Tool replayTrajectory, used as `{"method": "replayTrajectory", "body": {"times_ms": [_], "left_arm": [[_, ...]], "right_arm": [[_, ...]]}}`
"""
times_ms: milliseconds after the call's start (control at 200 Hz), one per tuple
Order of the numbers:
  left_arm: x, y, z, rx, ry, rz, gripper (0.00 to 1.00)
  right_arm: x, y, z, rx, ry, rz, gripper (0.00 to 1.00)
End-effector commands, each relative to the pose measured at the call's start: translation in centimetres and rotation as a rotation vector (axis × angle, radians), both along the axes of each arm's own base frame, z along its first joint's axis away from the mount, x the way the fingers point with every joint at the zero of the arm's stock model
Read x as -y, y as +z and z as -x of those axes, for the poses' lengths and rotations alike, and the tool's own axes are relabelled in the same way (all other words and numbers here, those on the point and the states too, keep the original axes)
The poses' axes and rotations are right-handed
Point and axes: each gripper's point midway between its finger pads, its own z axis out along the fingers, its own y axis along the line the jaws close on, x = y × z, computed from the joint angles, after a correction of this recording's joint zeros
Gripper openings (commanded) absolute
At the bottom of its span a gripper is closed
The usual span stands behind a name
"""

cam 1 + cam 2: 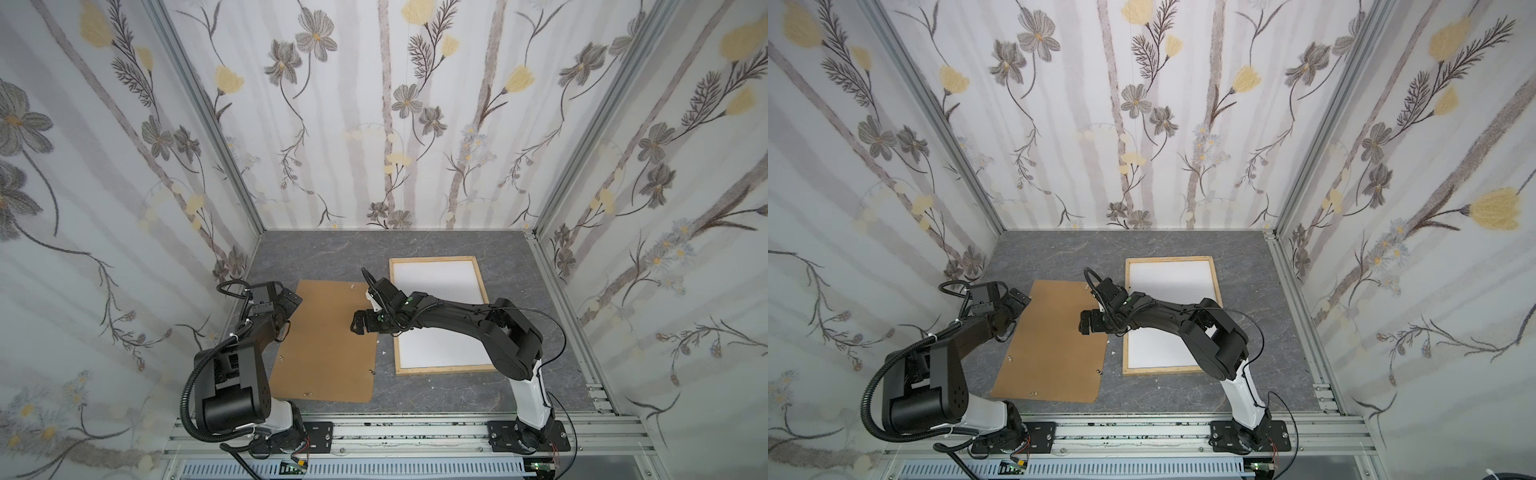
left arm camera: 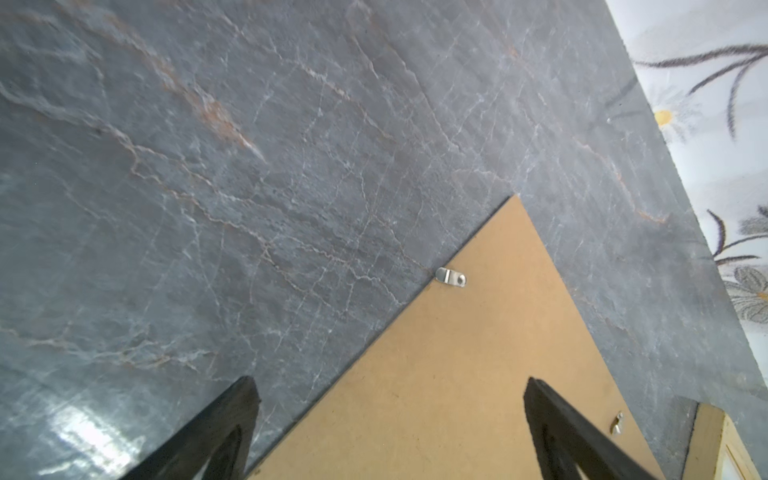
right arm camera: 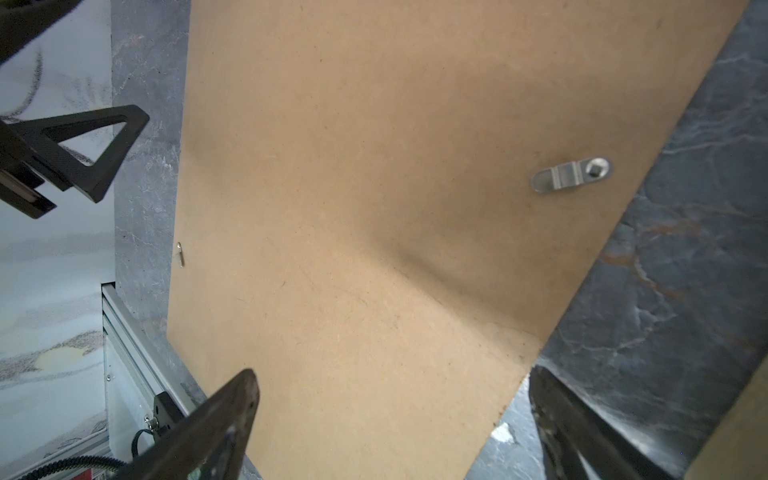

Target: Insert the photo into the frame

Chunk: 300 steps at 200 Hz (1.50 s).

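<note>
The frame [image 1: 480, 278] of light wood strips lies flat on the right of the table in both top views [image 1: 1216, 282]. A plain white sheet [image 1: 440, 278] fills it with no window showing; it looks like the photo, white side up. My right arm crosses over it. My right gripper [image 1: 358, 326] hangs open above the right edge of the brown backing panel [image 1: 328, 345], nothing between its fingers [image 3: 392, 378]. My left gripper [image 1: 293, 300] is open over that panel's far left corner [image 2: 390, 390], also empty.
The backing panel [image 3: 374, 187] lies flat left of the frame and carries small metal turn clips [image 3: 571, 174] [image 2: 451, 277]. A white scrap [image 1: 383, 352] lies between panel and frame. The grey marble table [image 1: 332, 249] is walled by floral panels; an aluminium rail [image 1: 415, 432] runs along the front.
</note>
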Motion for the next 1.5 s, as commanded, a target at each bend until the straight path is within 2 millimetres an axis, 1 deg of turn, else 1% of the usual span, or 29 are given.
{"method": "replayTrajectory", "body": {"times_ms": [0, 90, 160, 250, 400, 550, 699, 789, 854, 864, 879, 1039, 1159, 1284, 1349, 1494], "left_arm": [[0.2, -0.5, -0.1, 0.008, -0.012, 0.0, 1.0], [0.5, -1.0, 0.1, -0.006, -0.018, -0.008, 1.0], [0.8, -1.3, 0.2, -0.013, -0.027, -0.008, 1.0], [1.4, -2.0, 0.3, -0.029, -0.045, 0.007, 1.0], [2.6, -3.0, 0.6, -0.055, -0.083, 0.018, 1.0], [4.6, -3.6, 0.9, -0.065, -0.138, 0.051, 1.0], [7.3, -4.0, 1.5, -0.055, -0.208, 0.114, 1.0], [8.5, -4.0, 1.8, -0.036, -0.237, 0.159, 1.0], [9.2, -3.7, 1.9, -0.018, -0.252, 0.185, 1.0], [9.3, -3.7, 1.9, -0.017, -0.253, 0.188, 1.0], [9.4, -3.6, 1.9, -0.013, -0.256, 0.191, 1.0], [11.1, -2.1, 1.7, 0.03, -0.317, 0.237, 1.0], [11.3, -1.0, 1.5, 0.055, -0.326, 0.234, 1.0], [11.1, -0.2, 1.4, 0.069, -0.328, 0.224, 1.0], [10.5, 0.0, 1.5, 0.058, -0.313, 0.194, 1.0], [9.5, 0.3, 1.9, 0.037, -0.286, 0.146, 1.0]], "right_arm": [[1.0, -0.4, -1.3, 0.022, -0.103, 0.05, 1.0], [1.4, -1.5, -1.7, -0.003, -0.125, 0.123, 1.0], [1.7, -3.1, -1.5, -0.039, -0.129, 0.185, 1.0], [1.8, -3.7, -1.5, -0.05, -0.148, 0.189, 1.0], [2.0, -4.1, -2.1, -0.047, -0.188, 0.188, 1.0], [2.3, -4.9, -3.1, -0.073, -0.208, 0.174, 1.0], [3.7, -5.5, -5.1, -0.082, -0.249, 0.17, 1.0], [4.5, -5.8, -6.1, -0.089, -0.27, 0.164, 1.0], [4.5, -5.9, -6.1, -0.09, -0.266, 0.165, 1.0], [5.4, -5.9, -7.0, -0.093, -0.29, 0.165, 1.0], [5.8, -5.9, -7.4, -0.093, -0.299, 0.165, 1.0], [7.8, -5.6, -8.4, -0.083, -0.335, 0.177, 1.0], [8.9, -5.5, -8.5, -0.068, -0.349, 0.193, 1.0], [9.4, -5.6, -8.2, -0.067, -0.342, 0.206, 1.0], [9.7, -5.7, -8.0, -0.063, -0.339, 0.22, 1.0], [11.1, -5.4, -8.0, -0.028, -0.347, 0.267, 1.0]]}}
